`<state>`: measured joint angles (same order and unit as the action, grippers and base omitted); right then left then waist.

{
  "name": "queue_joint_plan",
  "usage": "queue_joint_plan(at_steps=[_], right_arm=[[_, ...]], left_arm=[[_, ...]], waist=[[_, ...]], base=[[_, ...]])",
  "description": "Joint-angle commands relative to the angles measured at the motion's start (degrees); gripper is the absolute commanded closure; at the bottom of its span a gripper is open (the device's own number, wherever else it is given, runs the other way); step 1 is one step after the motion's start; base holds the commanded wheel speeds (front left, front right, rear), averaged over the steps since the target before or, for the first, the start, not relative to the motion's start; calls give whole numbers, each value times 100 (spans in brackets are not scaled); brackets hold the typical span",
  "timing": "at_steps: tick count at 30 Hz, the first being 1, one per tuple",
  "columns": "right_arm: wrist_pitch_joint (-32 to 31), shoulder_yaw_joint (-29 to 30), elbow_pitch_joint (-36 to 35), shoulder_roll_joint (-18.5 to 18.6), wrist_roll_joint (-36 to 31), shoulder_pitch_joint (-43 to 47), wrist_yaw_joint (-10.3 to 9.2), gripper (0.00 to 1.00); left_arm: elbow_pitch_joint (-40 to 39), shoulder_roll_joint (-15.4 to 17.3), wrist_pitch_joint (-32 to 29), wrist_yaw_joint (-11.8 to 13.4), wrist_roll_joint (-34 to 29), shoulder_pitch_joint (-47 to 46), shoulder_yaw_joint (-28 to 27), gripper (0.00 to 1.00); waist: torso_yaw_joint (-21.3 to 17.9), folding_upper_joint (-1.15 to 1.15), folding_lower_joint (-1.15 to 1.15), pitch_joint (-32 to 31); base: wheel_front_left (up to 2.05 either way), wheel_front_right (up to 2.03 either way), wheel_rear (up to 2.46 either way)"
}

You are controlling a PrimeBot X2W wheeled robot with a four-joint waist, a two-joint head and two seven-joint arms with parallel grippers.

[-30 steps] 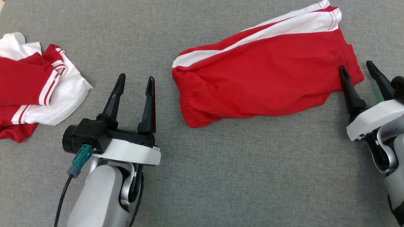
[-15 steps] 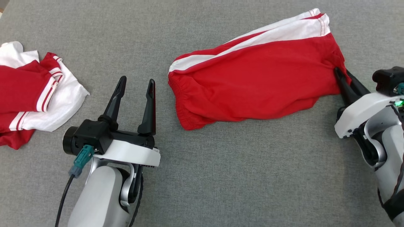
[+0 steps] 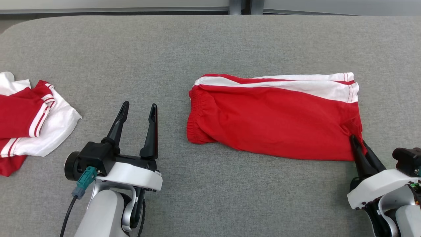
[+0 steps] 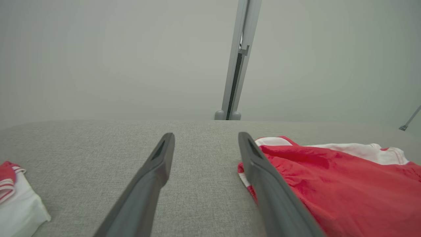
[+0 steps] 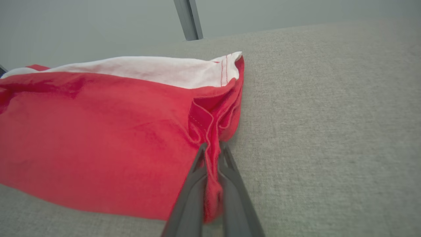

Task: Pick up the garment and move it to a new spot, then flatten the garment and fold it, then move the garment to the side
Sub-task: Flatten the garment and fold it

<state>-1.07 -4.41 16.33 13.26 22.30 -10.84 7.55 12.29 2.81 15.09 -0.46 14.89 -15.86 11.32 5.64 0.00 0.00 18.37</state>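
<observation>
— So, what changed?
— A second ago the right gripper (image 3: 358,140) gaped; now it pinches a hem corner of the red shorts (image 3: 273,125), lying right of middle on the bench (image 3: 210,191). The left gripper (image 3: 139,104) stays wide. Moving can probably begin.

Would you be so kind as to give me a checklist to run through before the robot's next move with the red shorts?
1. Right gripper shut on the near right corner of the red shorts: ok.
2. Left gripper open and apart from the shorts: ok.
3. Shorts lying flat on the table: not ok; the cloth bunches at the pinched corner and the waistband is puckered.
4. Shorts apart from the red and white garment pile at the left: ok.
5. Number of cloth layers in the pinch: cannot tell.
</observation>
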Motion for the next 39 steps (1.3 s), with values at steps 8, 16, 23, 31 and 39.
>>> queue_joint_plan(at_steps=[8,16,23,31,39], right_arm=[[-302,418,-422,-160,-247,305,-12,100],[-534,-301,-1048,-93,-475,-311,-8,100],[-762,-2066,-1234,-263,-232,-1104,-8,100],[-687,-3459,-309,-476,189,-1447,-7,100],[-186,-3645,-12,-509,340,-1595,-7,0]], left_arm=[[43,22,9,-48,-51,68,-31,0],[59,22,9,-56,-41,-34,13,0],[77,23,9,-39,-10,-32,56,0],[105,21,9,18,124,45,121,0],[89,21,9,59,117,42,131,0]], waist=[[-78,0,0,-77],[-27,0,0,-105],[95,0,0,-151],[250,0,0,-158],[243,0,0,-138]], base=[[0,0,0],[0,0,0],[0,0,0],[0,0,0],[0,0,0]])
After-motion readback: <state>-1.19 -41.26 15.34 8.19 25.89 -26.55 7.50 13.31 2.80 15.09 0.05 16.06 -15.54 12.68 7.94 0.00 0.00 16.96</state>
